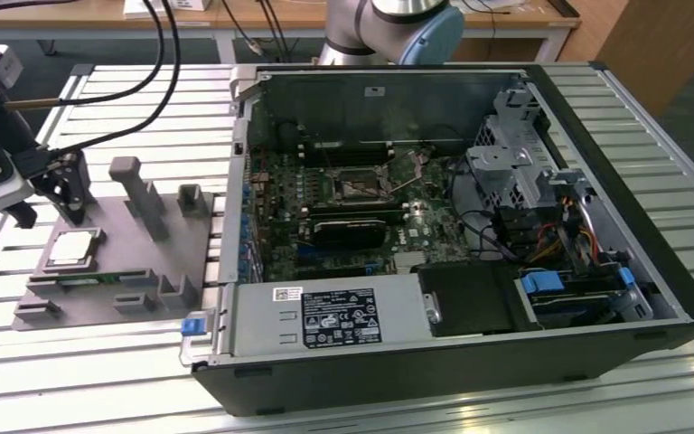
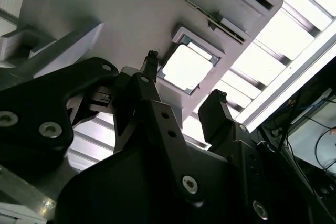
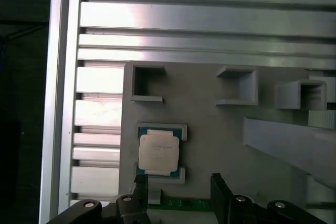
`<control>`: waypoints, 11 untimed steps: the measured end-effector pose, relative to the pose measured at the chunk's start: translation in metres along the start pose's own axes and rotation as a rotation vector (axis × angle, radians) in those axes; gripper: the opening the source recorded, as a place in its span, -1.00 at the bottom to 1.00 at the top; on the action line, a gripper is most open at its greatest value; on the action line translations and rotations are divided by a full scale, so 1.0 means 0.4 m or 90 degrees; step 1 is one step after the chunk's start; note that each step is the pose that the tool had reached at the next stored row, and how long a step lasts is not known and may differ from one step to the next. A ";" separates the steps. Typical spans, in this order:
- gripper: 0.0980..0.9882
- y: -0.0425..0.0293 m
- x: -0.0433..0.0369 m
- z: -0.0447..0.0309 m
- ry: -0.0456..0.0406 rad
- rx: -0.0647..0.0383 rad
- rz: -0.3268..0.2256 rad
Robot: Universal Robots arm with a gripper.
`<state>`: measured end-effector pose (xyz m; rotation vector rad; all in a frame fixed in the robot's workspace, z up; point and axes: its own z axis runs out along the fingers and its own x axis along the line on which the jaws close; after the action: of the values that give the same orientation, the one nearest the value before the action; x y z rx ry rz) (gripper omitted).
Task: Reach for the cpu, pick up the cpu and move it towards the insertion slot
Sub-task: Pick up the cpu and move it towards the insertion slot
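Note:
The cpu (image 1: 72,249) is a small silvery square chip lying flat in a raised grey frame on the grey fixture plate (image 1: 142,258), at the exterior view's left. My gripper (image 1: 48,213) hangs open just above and behind it, with nothing between the fingers. In both wrist views the two black fingers stand apart with the cpu (image 2: 187,67) (image 3: 158,152) a short way beyond the gripper (image 2: 185,78) (image 3: 179,183). The insertion slot (image 1: 356,185) is a dark square socket with a metal frame on the motherboard inside the open computer case.
Grey posts (image 1: 142,194) and blocks (image 1: 191,201) rise from the fixture plate beside the cpu. The open computer case (image 1: 323,318) fills the middle and right, with a long black card (image 1: 347,231) below the socket and a drive cage (image 1: 510,172). All rests on a slatted aluminium table (image 1: 82,362).

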<state>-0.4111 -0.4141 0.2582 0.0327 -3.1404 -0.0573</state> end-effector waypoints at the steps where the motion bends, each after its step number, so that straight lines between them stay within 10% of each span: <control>1: 0.10 0.000 0.000 0.003 0.0000 0.000 0.000; 11: 0.10 -0.004 0.000 0.026 0.0000 0.000 0.000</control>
<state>-0.4111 -0.4153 0.2478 0.0326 -3.1404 -0.0573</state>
